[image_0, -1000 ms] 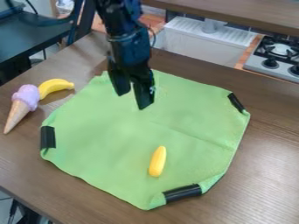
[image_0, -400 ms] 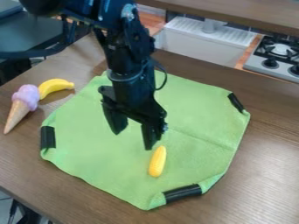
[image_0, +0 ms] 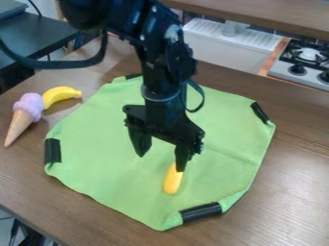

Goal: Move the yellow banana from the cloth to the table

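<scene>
- Gripper [image_0: 161,162]: fingers spread wide, empty.
- Yellow toy [image_0: 172,182] on cloth [image_0: 96,163]: camera side of gripper, long axis pointing roughly toward camera.
- Banana [image_0: 60,95]: on table [image_0: 289,192], off cloth.

claw [image_0: 160,163] lower in view, yellow toy [image_0: 172,183] partly covered

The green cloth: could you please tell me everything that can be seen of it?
The green cloth looks like soft fabric, spread mostly flat on the brown table, its outline rather rounded. Black strips, perhaps tape, cross its edge at the left, right, lower right and top. A faint crease crosses its right half. An elongated yellow object lies on it, toward the bottom. The black claw hangs over its middle.
</scene>
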`<state>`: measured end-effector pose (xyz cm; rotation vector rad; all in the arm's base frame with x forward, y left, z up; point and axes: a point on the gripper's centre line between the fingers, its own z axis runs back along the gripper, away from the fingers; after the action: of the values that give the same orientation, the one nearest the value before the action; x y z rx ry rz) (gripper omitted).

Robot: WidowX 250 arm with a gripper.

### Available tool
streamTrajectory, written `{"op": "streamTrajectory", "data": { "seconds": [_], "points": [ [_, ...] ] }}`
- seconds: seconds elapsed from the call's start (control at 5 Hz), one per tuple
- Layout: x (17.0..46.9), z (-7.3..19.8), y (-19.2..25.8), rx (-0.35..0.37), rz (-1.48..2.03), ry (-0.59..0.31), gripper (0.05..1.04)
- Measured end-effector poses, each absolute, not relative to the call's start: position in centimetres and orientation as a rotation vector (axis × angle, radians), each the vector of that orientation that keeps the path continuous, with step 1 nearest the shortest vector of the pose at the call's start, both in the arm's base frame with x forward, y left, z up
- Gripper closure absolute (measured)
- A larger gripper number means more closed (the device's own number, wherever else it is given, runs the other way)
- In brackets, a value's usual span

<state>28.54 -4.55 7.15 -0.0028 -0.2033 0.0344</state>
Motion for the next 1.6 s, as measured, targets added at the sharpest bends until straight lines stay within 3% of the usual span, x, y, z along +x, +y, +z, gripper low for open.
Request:
{"op": "streamTrajectory", "data": {
  "seconds": [0.2, 0.8, 1.2, 1.4, 1.6],
  "points": [
    [28.6, 6.3, -4.8, 0.026, 0.086, -0.186, 0.083],
    [28.7, 4.8, -5.5, 0.0, 0.162, -0.198, 0.111],
    [28.6, 4.3, -6.0, -0.031, 0.146, -0.191, 0.71],
    [28.6, 4.4, -6.2, -0.038, 0.15, -0.181, 0.788],
    [28.9, 4.9, -6.8, -0.05, 0.152, -0.182, 0.788]
  ]
}}
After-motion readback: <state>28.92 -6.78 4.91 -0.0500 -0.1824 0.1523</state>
